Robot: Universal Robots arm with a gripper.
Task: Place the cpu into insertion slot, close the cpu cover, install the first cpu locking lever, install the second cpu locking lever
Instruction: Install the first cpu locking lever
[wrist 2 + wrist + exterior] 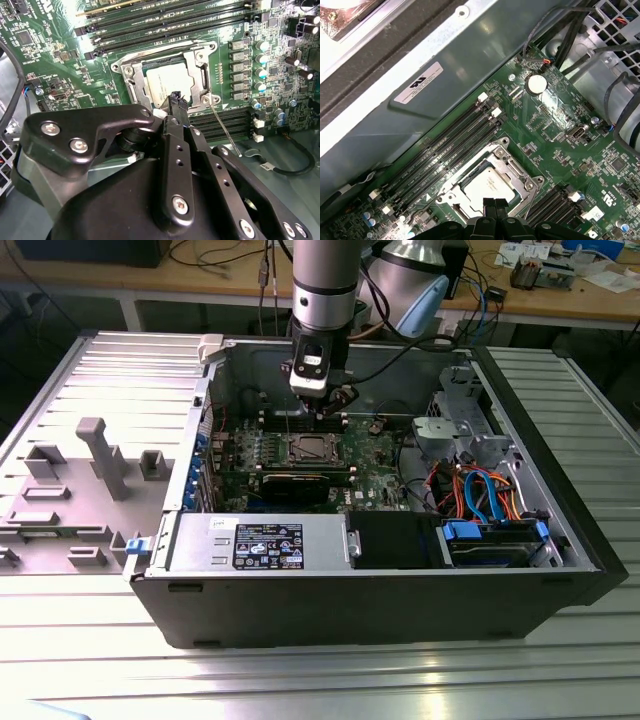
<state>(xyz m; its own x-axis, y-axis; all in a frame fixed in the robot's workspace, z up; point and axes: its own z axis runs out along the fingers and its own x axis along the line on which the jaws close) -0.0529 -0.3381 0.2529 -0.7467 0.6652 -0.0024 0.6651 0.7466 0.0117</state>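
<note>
On the green motherboard (45, 55), the cpu cover (131, 82) is lying flat around the cpu (165, 80). The cpu is sitting silvery face up in the insertion slot (308, 449), so the first two steps are looking done. Just beside the cpu's edge in the second wrist view, the gripper (176, 100) is hovering over the cover's rim. Its black fingertips are pressed together and are holding nothing, and I cannot tell whether they are touching the metal. Further right, a thin locking lever (225, 129) is sticking out from the socket's corner and slanting across the memory slots (237, 120). By my reading it is not latched, so the lever work is waiting to be done. The other lever's state is not showing clearly.
</note>
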